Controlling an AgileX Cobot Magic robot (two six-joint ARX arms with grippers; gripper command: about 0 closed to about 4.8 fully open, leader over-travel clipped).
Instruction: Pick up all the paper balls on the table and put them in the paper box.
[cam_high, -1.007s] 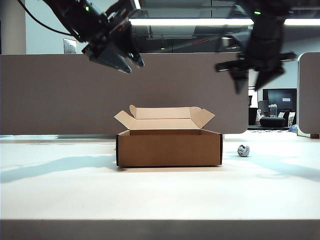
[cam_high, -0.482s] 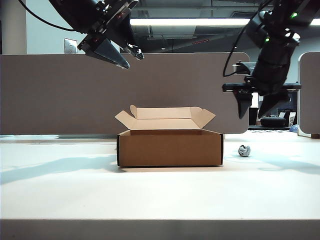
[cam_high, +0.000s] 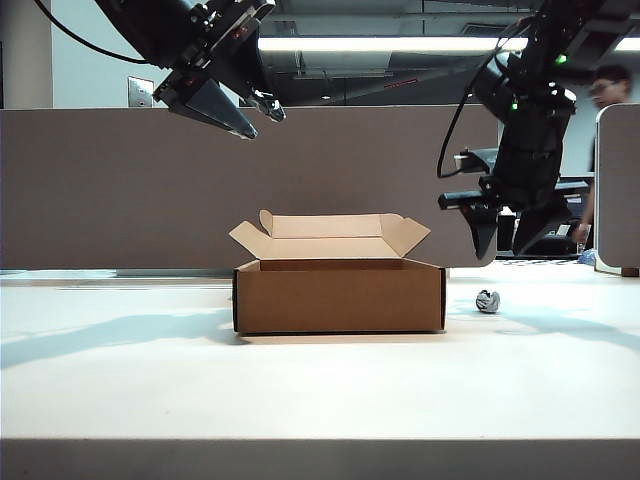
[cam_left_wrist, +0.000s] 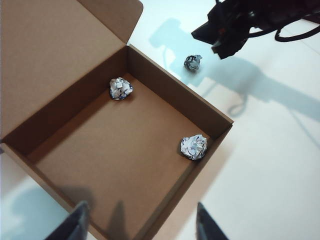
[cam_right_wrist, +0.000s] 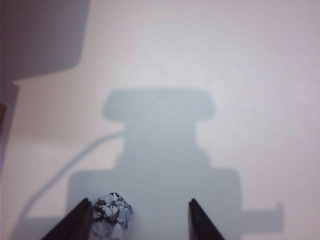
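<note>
Last ball (cam_high: 487, 300) on table (cam_high: 320, 390), just right of box (cam_high: 340, 295). Right gripper (cam_high: 510, 240) above it, jaws apart, empty; ball at roughly 7 o'clock below, nearer its left finger (cam_right_wrist: 75, 222). Left gripper (cam_high: 255, 115) high over box, apart, empty. Two balls (cam_left_wrist: 121, 88) (cam_left_wrist: 193, 147) boxed.

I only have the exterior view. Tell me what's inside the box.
Observer: Two paper balls lie in the box, one near a back corner, one against a side wall.
Operator: Report the third ball's place relative to the right tool.
Observer: The ball sits on the table below the right tool, close to one finger rather than centred.
Operator: Give me the right tool's state.
Observer: Open, nothing between its fingers.
Operator: And the left tool.
Observer: The left tool hangs open above the box, empty.
</note>
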